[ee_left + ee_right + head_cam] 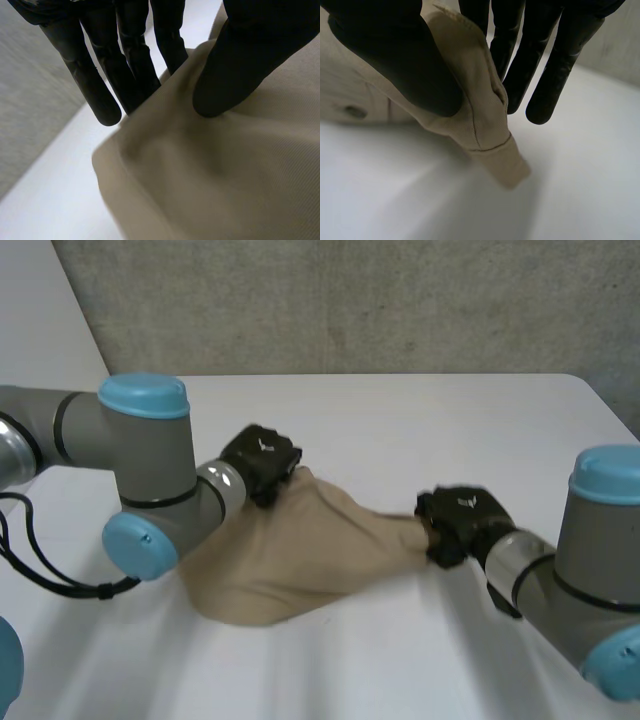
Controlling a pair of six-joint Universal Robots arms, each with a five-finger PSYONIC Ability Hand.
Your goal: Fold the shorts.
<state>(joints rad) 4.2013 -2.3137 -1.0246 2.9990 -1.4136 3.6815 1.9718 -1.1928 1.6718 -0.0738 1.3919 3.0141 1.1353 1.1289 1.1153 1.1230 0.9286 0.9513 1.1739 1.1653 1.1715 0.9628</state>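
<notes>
Tan shorts point(300, 550) hang stretched and bunched between my two hands above the white table point(400, 420), their lower part resting on it. My left hand point(262, 462) pinches the far left end of the cloth; in the left wrist view its thumb point(240, 65) presses the shorts point(225, 175) against the fingers point(100, 90) behind the fabric. My right hand point(462, 520) holds the right end; in the right wrist view its thumb point(400, 65) clamps a hemmed corner of the shorts point(485, 130) against the fingers point(550, 65).
A grey concrete wall point(350, 300) stands behind the table's far edge. Bare table surface lies beyond the shorts and in front of them. My left arm point(140, 470) crosses low over the table's left side.
</notes>
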